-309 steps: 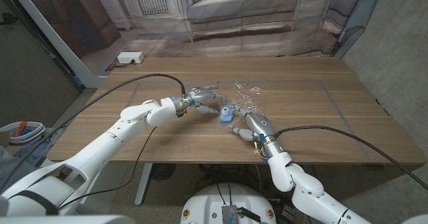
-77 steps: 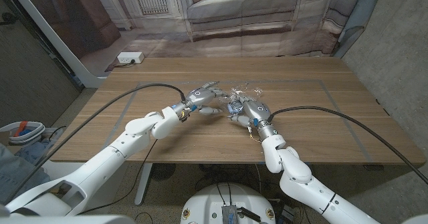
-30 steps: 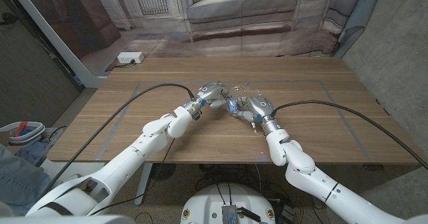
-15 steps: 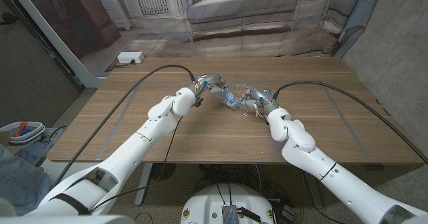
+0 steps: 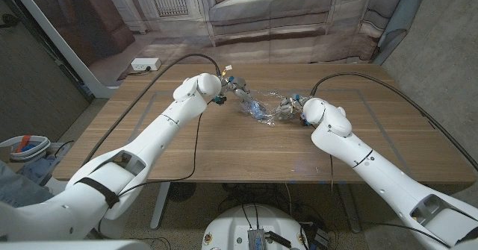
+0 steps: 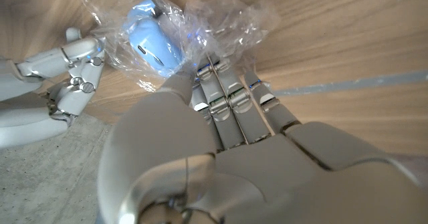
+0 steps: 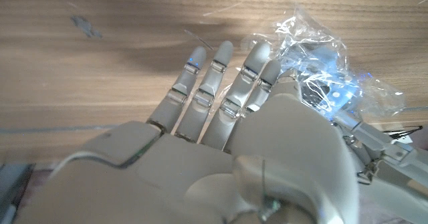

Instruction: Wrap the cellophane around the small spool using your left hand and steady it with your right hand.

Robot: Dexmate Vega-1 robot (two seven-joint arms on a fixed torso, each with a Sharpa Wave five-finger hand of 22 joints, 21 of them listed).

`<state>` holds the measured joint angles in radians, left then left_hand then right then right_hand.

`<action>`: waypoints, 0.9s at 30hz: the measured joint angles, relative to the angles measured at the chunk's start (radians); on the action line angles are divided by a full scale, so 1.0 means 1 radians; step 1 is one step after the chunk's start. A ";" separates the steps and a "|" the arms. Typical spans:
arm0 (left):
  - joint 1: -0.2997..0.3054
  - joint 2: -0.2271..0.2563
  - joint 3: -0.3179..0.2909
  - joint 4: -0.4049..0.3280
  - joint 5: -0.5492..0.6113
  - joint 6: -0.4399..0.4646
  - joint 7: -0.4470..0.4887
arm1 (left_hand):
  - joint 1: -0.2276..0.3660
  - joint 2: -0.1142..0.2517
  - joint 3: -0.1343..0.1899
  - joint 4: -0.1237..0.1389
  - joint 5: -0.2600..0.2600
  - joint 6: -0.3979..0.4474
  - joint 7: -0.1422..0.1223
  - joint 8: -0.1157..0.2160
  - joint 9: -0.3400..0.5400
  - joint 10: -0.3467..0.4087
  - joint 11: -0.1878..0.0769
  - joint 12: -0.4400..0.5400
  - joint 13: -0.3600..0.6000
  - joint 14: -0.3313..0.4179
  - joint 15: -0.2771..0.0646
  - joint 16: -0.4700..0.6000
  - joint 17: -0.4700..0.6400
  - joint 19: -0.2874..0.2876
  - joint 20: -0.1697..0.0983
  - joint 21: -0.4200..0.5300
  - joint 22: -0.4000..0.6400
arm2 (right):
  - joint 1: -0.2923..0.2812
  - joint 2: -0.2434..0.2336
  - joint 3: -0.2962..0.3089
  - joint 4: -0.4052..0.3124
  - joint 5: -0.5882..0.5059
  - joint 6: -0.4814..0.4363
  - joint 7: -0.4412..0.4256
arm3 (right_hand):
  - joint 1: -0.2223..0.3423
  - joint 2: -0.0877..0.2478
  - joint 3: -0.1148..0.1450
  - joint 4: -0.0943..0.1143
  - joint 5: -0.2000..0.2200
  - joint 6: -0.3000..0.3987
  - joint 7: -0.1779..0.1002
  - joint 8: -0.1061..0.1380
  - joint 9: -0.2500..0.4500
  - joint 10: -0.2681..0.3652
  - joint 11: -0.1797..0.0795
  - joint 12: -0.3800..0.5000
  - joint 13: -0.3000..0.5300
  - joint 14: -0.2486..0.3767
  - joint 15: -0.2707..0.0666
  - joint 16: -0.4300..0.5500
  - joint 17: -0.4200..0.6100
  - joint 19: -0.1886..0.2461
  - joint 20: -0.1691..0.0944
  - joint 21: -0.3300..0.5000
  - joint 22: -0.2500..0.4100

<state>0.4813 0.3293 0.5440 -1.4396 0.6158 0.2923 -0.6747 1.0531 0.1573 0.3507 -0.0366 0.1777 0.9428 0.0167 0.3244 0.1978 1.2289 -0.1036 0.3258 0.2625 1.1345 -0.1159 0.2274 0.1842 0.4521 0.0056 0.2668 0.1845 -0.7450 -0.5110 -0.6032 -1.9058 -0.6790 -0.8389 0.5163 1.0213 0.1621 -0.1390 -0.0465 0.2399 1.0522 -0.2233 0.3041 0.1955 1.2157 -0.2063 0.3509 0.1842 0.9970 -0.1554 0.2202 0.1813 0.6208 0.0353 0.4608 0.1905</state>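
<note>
Sitting near the middle of the worktop [image 5: 149, 142], the small spool [image 5: 256, 110] is lying loosely bundled in cellophane [image 5: 270, 110] between both hands. The left hand [image 5: 236, 86] is closed on the film at the end of the bundle, holding it. The right hand [image 5: 293, 106] is bracing beside the bundle, fingers straight (no clench visible). Risk: the slack film is springing open, or the spool is rolling away under uneven pressure.
</note>
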 measured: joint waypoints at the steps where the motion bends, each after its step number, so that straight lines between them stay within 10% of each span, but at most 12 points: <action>1: -0.017 -0.007 0.003 0.015 -0.013 0.017 -0.028 | 0.000 0.000 0.000 0.000 0.000 0.000 0.000 0.000 0.000 0.000 0.000 0.000 0.000 0.002 0.002 0.000 0.000 0.003 0.003 0.000 0.000 | 0.017 0.001 0.003 0.008 0.022 -0.021 0.023 | -0.002 -0.002 0.000 0.000 0.000 0.001 0.001 0.000 0.000 0.003 -0.003 0.000 0.000 0.000 0.000 0.000 0.000 0.000 0.000 0.000 0.000; 7: -0.033 -0.013 0.005 0.032 -0.069 0.074 -0.109 | 0.000 0.000 0.004 0.004 0.000 -0.002 0.002 -0.007 0.007 0.002 0.001 0.000 0.006 0.022 0.004 0.006 0.000 0.011 0.011 0.000 0.000 | 0.081 0.010 0.020 0.053 0.044 -0.041 0.043 | -0.006 0.002 0.005 0.004 -0.008 0.020 0.009 0.000 0.000 0.019 0.002 0.000 0.000 0.021 -0.006 0.000 0.000 0.014 -0.002 0.000 0.000; 8: -0.122 -0.054 0.014 0.145 -0.080 0.084 -0.120 | 0.000 0.000 0.004 0.004 0.000 -0.002 0.002 -0.007 0.009 0.002 0.002 0.000 0.008 0.027 0.005 0.006 0.000 0.012 0.012 0.000 0.000 | 0.093 0.013 0.026 0.064 0.044 -0.041 0.043 | -0.006 0.002 0.005 0.005 -0.008 0.024 0.013 0.004 0.000 0.022 0.003 0.000 0.000 0.025 -0.011 0.000 0.000 0.015 -0.003 0.000 0.000; 21: -0.324 -0.167 0.011 0.494 -0.202 0.172 -0.167 | 0.000 0.000 0.033 0.001 0.000 -0.016 0.016 -0.010 0.031 0.011 0.010 0.018 0.027 0.104 0.022 0.024 0.005 0.061 0.025 0.016 0.004 | 0.210 0.059 0.098 0.247 0.398 -0.225 0.135 | -0.020 0.015 0.025 0.025 -0.030 0.077 0.041 0.012 0.000 0.123 0.005 0.013 0.008 0.106 -0.045 0.007 -0.005 0.051 -0.025 0.010 0.006; 27: -0.347 -0.180 0.011 0.540 -0.227 0.172 -0.155 | -0.008 0.008 0.058 0.027 0.000 -0.021 0.021 -0.057 0.033 -0.004 0.009 0.015 0.050 0.088 0.051 0.015 0.014 0.069 0.042 0.023 0.004 | 0.244 0.068 0.117 0.311 0.457 -0.248 0.128 | -0.023 0.019 0.036 0.036 -0.031 0.058 0.060 -0.008 0.000 0.134 0.006 0.016 0.007 0.122 -0.043 0.007 -0.005 0.061 -0.036 0.014 0.005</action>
<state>0.1342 0.1490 0.5546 -0.8995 0.3885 0.4644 -0.8293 1.0455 0.1653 0.4087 -0.0101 0.1773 0.9220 0.0375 0.2671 0.2310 1.2244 -0.0948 0.3403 0.3128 1.2222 -0.0646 0.2429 0.1981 0.5210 0.0474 0.2899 0.1888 -0.5012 -0.4428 -0.4865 -1.5944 -0.2217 -1.0874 0.6445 0.9979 0.1811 -0.1032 -0.0109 0.2090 1.1106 -0.1636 0.2962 0.1956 1.3493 -0.2007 0.3664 0.1910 1.1189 -0.1983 0.2271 0.1767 0.6821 -0.0002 0.4748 0.1958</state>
